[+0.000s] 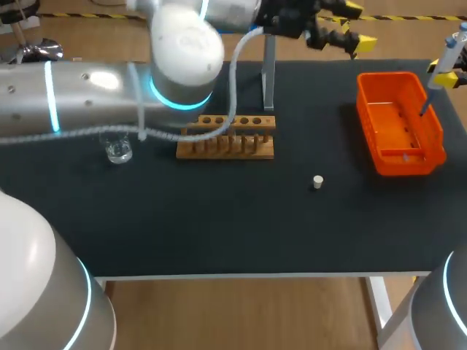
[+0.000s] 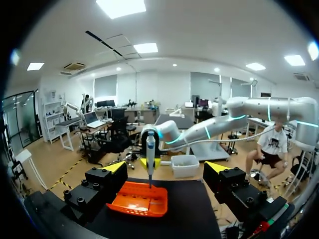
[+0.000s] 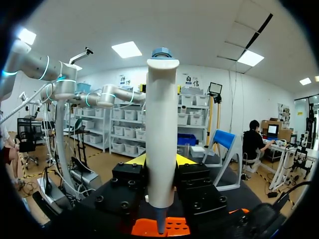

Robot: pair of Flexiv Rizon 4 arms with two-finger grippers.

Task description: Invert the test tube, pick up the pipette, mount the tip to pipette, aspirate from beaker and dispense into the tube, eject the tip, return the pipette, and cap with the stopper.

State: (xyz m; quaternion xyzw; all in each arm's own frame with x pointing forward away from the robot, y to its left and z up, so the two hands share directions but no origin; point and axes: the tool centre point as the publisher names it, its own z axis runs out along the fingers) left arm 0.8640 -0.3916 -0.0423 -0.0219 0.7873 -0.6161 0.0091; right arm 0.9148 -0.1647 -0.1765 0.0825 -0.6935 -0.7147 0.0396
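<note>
Pipette (image 1: 449,51) hangs nose-down over the orange bin (image 1: 365,109), pinched in the right claw (image 3: 160,160), probably so its tip work stays above that bin, while the spread left claw (image 1: 356,28) hovers well clear of the bin.

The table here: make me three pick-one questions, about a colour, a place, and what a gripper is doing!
1. The tray is: A blue; B green; C orange.
2. The white stopper lies: A inside the tray; B on the bare table; C on the tray's rim.
3. The right gripper is: A shut on the pipette; B open; C shut on the stopper.
Answers: 1 C, its walls are orange; 2 B, alone on the table; 3 A, it clamps the pipette from both sides.
</note>
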